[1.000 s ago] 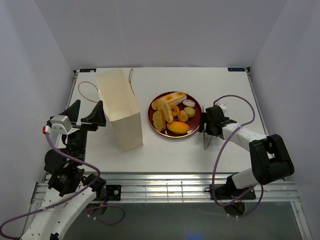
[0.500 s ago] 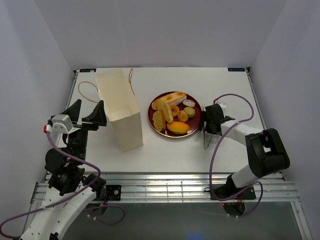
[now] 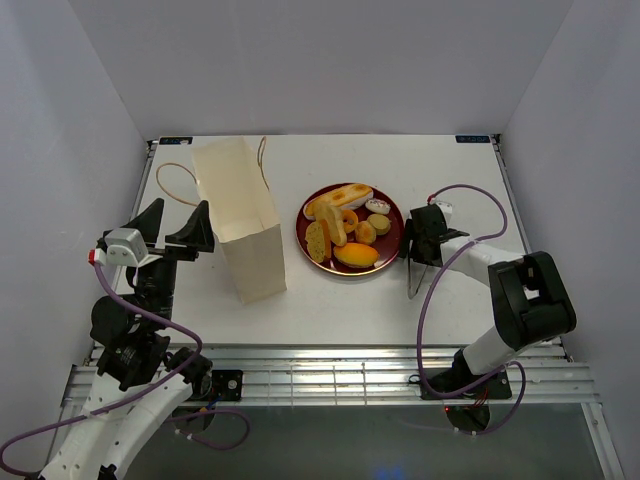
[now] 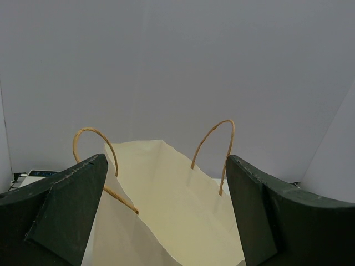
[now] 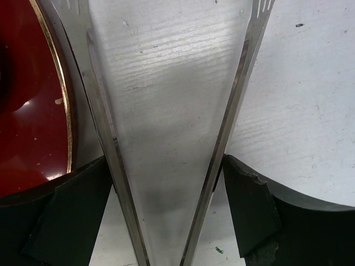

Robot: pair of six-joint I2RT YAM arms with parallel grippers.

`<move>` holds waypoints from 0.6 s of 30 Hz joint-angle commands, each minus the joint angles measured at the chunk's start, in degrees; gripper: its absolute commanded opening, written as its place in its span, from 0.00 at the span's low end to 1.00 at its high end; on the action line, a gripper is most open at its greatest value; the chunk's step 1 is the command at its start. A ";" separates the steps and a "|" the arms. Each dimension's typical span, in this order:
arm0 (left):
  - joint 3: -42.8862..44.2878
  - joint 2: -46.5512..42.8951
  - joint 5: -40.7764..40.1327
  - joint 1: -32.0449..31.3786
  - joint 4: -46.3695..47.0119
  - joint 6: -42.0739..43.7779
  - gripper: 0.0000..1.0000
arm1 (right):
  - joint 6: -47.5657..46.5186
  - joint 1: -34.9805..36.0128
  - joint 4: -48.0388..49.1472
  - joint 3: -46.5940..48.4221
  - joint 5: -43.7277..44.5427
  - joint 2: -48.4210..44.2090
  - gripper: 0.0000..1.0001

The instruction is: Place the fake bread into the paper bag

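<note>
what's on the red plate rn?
On the plate: the fake bread, a baguette, slice, rolls, small donuts, crowded together. The plate surface under them is mostly hidden. Metal tongs lie on the table beside it.

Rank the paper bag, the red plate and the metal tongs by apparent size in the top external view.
1. Paper bag, clearly largest.
2. Red plate.
3. Metal tongs, a thin sliver partly hidden under the right gripper, so their full length is unclear.
</note>
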 commanded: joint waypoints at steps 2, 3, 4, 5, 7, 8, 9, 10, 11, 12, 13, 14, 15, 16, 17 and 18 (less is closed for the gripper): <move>-0.52 0.63 0.74 -0.47 -0.19 0.69 0.98 | 0.28 -0.24 -1.80 3.09 2.03 1.34 0.82; -0.52 0.63 0.74 -0.47 -0.28 0.69 0.98 | 0.20 -0.24 -2.51 3.36 2.12 1.69 0.81; -0.52 0.71 0.74 -0.47 -0.28 0.69 0.98 | 0.11 -0.24 -2.77 3.54 2.12 1.78 0.79; -0.44 0.80 0.83 -0.47 -0.28 0.69 0.98 | 0.11 -0.24 -2.86 3.63 2.04 1.87 0.79; -0.44 0.80 0.83 -0.47 -0.37 0.77 0.98 | 0.11 -0.24 -2.95 3.45 2.03 1.87 0.78; -0.44 0.80 0.92 -0.47 -0.37 0.77 0.98 | 0.19 -0.24 -3.04 3.54 2.21 1.87 0.78; -0.35 0.80 0.92 -0.47 -0.37 0.77 0.98 | 0.63 -0.24 -3.22 3.54 2.30 1.95 0.78; -0.35 0.80 1.09 -0.47 -0.45 0.77 0.98 | 0.89 -0.24 -3.48 3.54 2.21 2.04 0.76; -0.26 0.89 1.09 -0.47 -0.54 0.77 0.98 | 0.98 -0.24 -3.57 3.45 2.21 2.13 0.74; -0.35 0.89 1.01 -0.47 -0.54 0.77 0.98 | 1.42 -0.24 -3.66 3.45 2.12 2.39 0.74; -0.35 0.98 1.01 -0.47 -0.45 0.77 0.98 | 1.51 -0.24 -3.66 3.45 2.04 2.57 0.74; -0.44 1.06 1.01 -0.47 -0.45 0.77 0.98 | 1.69 -0.24 -3.66 3.36 1.51 2.74 0.74; -0.35 1.07 1.09 -0.47 -0.45 0.77 0.98 | 1.78 -0.24 -3.66 3.10 1.33 3.01 0.75; -0.35 1.07 1.09 -0.47 -0.54 0.77 0.98 | 2.04 -0.15 -3.57 2.93 1.16 3.01 0.77; -0.26 1.07 1.09 -0.47 -0.45 0.77 0.98 | 2.13 -0.07 -3.48 2.75 0.90 3.10 0.78; -0.35 0.98 1.09 -0.47 -0.45 0.77 0.98 | 2.13 -0.07 -3.39 2.57 0.81 2.92 0.79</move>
